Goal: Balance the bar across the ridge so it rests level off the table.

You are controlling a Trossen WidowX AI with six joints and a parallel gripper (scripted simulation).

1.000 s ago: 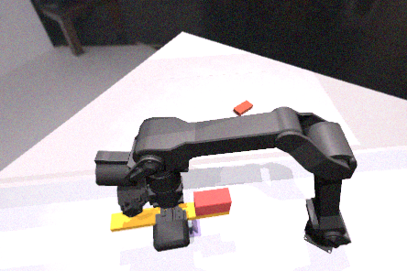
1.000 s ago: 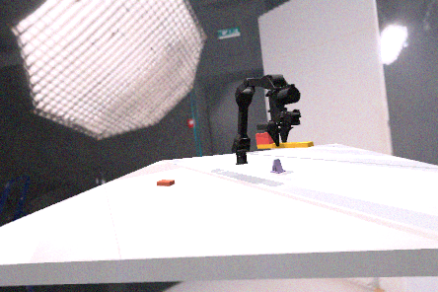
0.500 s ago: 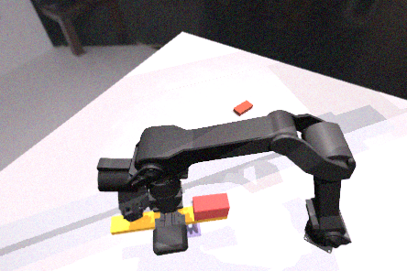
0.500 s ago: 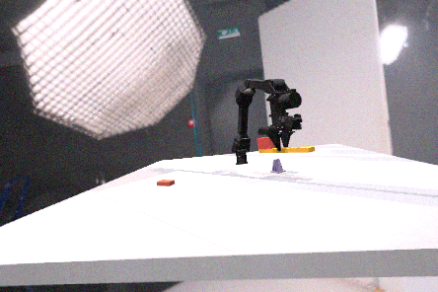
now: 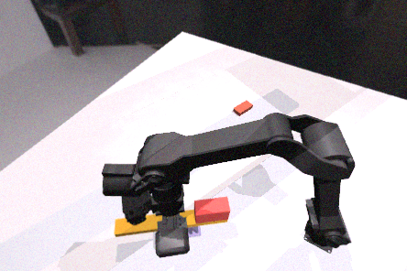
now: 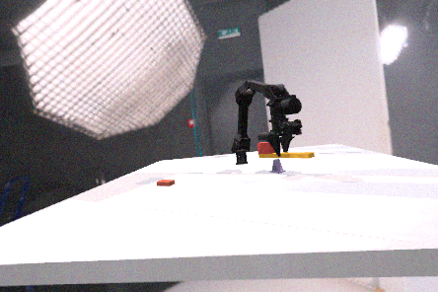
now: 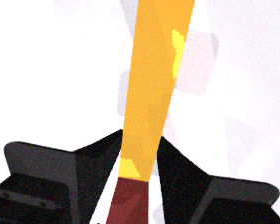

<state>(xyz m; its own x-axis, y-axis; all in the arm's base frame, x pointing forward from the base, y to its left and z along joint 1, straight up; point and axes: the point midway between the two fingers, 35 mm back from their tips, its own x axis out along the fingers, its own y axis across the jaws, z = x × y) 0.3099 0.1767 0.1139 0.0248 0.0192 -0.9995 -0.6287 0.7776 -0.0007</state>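
Note:
My gripper (image 5: pixel 172 222) (image 6: pixel 282 152) (image 7: pixel 142 136) is shut on the yellow bar (image 5: pixel 133 227) (image 6: pixel 302 155) (image 7: pixel 158 60), its fingers on the bar's two long sides. The bar looks nearly level and is held above the table (image 5: pixel 151 84) (image 6: pixel 207 224). A red block (image 5: pixel 212 210) (image 6: pixel 265 148) (image 7: pixel 129 202) sits on one end of the bar, on the arm-base side. The purple ridge (image 5: pixel 194 231) (image 6: pixel 277 166) is mostly hidden behind the bar and gripper in the top view. In the exterior view its top shows just below the bar; whether they touch I cannot tell. The wrist view does not show the ridge clearly.
A small flat orange-red block (image 5: pixel 243 108) (image 6: pixel 166 182) lies on the table, away from the bar. The arm's base (image 5: pixel 327 235) (image 6: pixel 241 156) stands to the right in the top view and left of the ridge in the exterior view.

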